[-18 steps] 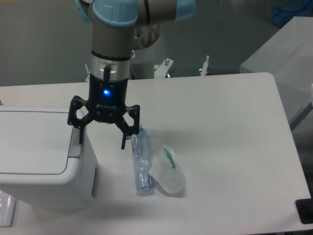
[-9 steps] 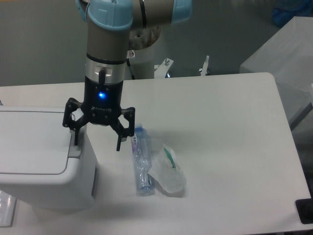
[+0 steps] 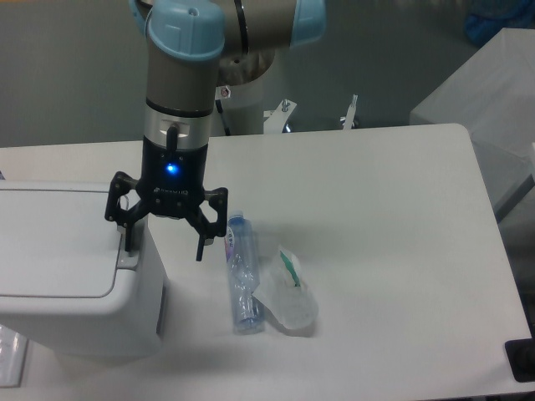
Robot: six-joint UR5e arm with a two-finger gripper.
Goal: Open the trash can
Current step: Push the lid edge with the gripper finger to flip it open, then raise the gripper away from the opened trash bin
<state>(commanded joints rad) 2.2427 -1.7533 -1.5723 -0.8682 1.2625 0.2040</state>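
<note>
The trash can (image 3: 58,276) is a boxy white bin at the left edge of the table, its flat lid down. A grey push tab (image 3: 127,259) sits at the lid's right end. My gripper (image 3: 163,244) hangs open at the bin's right end. One finger (image 3: 128,237) is over the tab, the other finger (image 3: 201,244) is over the table beside the bin. Nothing is held between the fingers.
A clear crushed plastic bottle (image 3: 241,276) lies on the white table (image 3: 376,251) just right of the gripper, with a crumpled clear wrapper (image 3: 288,292) against it. A grey box (image 3: 485,109) stands beyond the table's right edge.
The gripper has shifted a little to the left and slightly down, bringing one finger closer over the bin's tab. The lid has not moved.
</note>
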